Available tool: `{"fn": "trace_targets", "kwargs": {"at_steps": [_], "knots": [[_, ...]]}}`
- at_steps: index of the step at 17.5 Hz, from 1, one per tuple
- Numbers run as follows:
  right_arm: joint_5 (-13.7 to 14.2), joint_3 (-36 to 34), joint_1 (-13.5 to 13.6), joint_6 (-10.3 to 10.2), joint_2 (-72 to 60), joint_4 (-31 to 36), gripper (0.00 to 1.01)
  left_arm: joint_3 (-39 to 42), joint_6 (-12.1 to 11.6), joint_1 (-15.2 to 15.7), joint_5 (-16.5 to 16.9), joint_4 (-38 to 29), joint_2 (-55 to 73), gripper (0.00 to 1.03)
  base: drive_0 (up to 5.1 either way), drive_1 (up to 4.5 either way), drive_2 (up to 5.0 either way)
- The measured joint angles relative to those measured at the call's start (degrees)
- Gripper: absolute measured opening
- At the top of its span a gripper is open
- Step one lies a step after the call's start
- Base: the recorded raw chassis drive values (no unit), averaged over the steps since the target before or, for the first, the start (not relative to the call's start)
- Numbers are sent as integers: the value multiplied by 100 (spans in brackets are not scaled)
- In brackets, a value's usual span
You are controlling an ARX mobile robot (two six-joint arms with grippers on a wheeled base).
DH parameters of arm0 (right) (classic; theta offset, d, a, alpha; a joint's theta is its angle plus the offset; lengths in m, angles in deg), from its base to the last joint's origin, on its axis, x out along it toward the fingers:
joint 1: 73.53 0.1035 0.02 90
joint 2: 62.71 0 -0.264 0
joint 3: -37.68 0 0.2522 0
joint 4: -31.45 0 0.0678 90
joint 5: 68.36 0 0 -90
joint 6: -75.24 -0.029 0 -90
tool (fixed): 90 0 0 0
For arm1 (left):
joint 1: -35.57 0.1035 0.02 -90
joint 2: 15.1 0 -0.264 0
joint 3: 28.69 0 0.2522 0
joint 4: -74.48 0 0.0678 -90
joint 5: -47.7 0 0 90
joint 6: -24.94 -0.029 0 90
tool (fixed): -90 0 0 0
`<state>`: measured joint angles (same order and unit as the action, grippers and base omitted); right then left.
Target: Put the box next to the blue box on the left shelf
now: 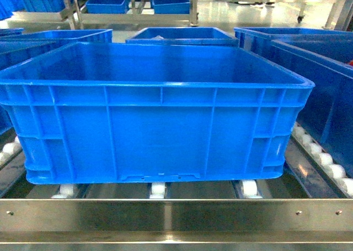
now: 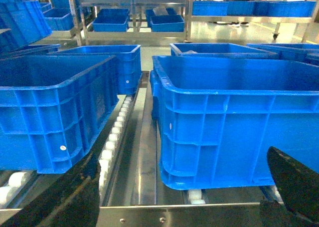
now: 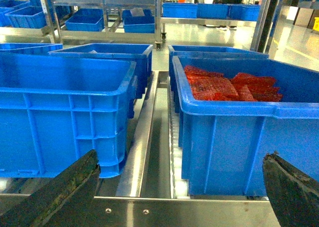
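Sitting level, box (image 1: 154, 124) lies long-side across rollers (image 1: 157, 190).

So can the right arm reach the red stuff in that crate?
Probably yes: the crate sits open-topped just ahead of the right gripper, and nothing covers the red packets.

Place: a warehouse or factory storeroom, by the look of it
Racking: silver roller shelf (image 1: 165, 215) with rows of small white wheels (image 1: 157, 191) and a bolted steel front rail; more metal racks (image 3: 104, 12) stand across the aisle
Containers: identical blue plastic crates everywhere; one large crate (image 1: 154, 113) sits on the rollers; a neighbouring crate (image 3: 239, 127) holds red packets (image 3: 224, 87)
Floor: pale, glossy, industrial (image 3: 209, 35); wide open aisle between the rack rows
Lighting: bright and even overhead, reflecting off the floor
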<state>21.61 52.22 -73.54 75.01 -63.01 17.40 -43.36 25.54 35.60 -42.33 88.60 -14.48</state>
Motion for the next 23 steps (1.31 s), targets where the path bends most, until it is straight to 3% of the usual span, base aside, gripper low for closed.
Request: {"fn": "trace_targets", "kwargs": {"at_steps": [23], "knots": [[0, 0, 0, 2, 2, 0, 98, 0, -17, 0, 0, 0, 0, 98, 0, 0, 0]]}}
